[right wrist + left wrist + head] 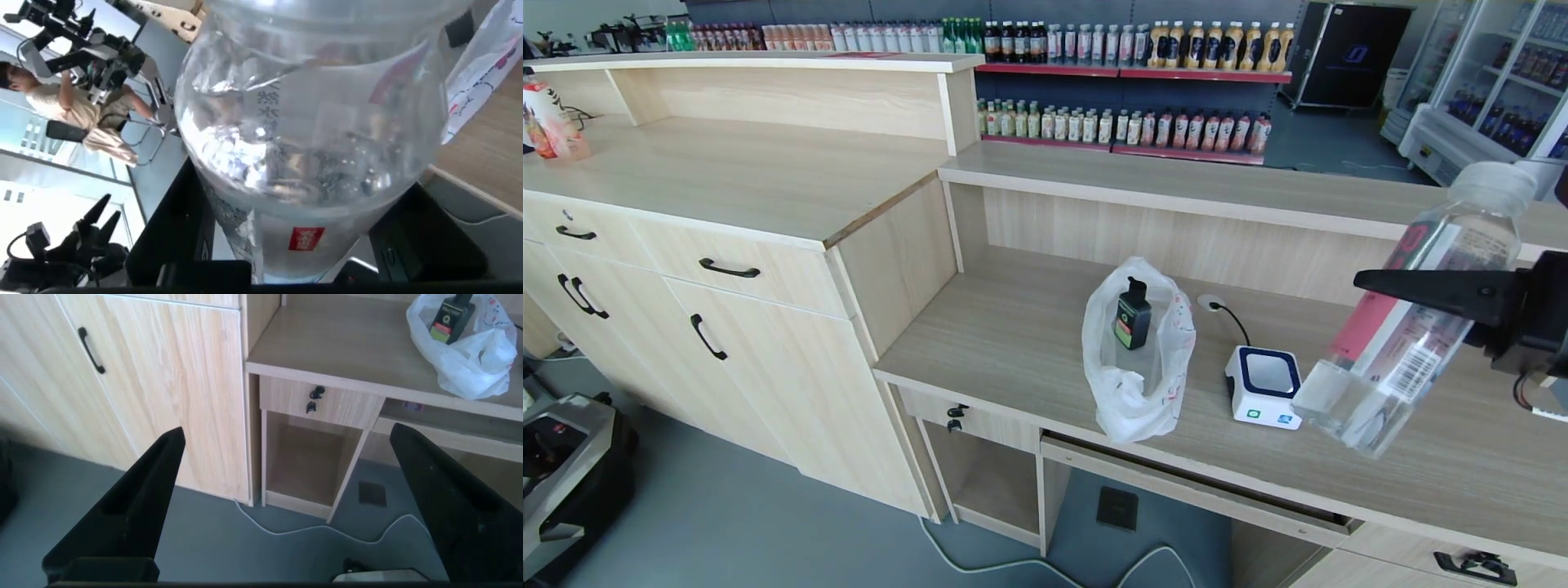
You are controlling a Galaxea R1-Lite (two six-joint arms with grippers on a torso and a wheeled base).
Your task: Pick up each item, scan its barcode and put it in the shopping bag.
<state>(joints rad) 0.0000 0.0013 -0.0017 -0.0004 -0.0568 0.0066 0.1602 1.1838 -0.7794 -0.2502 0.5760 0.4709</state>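
"Plastic, clear and thin-walled: is that what the right gripper [1413,292] has its fingers clamped around?"

"Yes. It holds the water bottle [1388,359] across the middle, on the pink label, in the air above the counter [1029,343]. The bottle is tilted, with its cap [1499,175] towards 1 o'clock and its base towards 7 o'clock."

"How will the bottle handle?"

"It looks full, so it is probably fairly heavy, and smooth (the bare wall near the base is likely slicker than the label). The wall would dent under a hard squeeze. A firm mid-body hold on the label seems the right place, since a hold at the neck would let it swing."

"And farther out?"

"The barcode [1409,376] sits just below the finger. The scanner [1262,384] stands on the counter at 9 o'clock from the bottle's base, near it. The shopping bag [1139,384] is just beside the scanner, again at 9 o'clock, with its mouth open and a dark bottle [1133,314] inside. The left gripper [288,437] is held high before the cabinet [163,376], fingers spread wide and holding nothing."
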